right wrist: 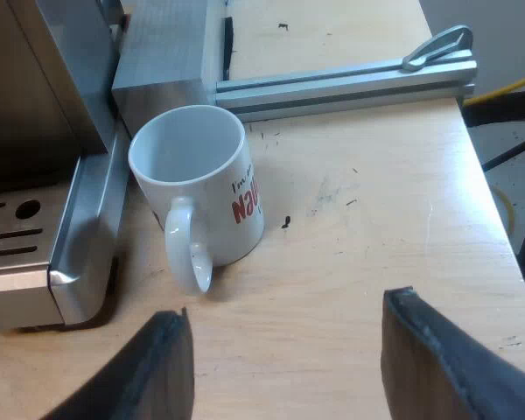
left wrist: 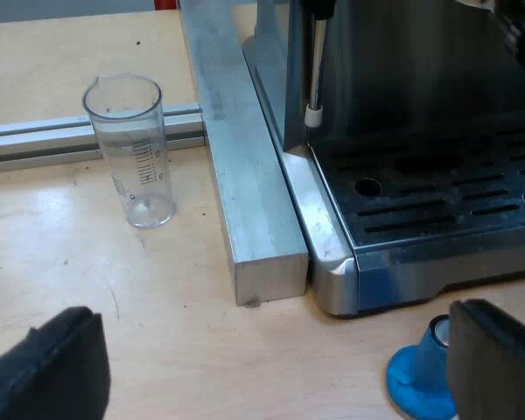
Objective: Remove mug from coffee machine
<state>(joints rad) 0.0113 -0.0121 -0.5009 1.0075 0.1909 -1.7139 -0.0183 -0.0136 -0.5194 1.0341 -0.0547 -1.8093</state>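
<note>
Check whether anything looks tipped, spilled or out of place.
Nothing stands out. The white ceramic mug with red lettering stands upright on the wooden table beside the steel espresso machine; the clear measuring glass is upright too.

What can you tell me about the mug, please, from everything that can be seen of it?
The mug is white, ceramic by its look, with red and dark lettering on its side and a looped handle turned toward the right gripper. It stands upright and empty on the wooden table, off the espresso machine, close beside its base and a metal block; whether it touches them I cannot tell. Nothing grips it.
</note>
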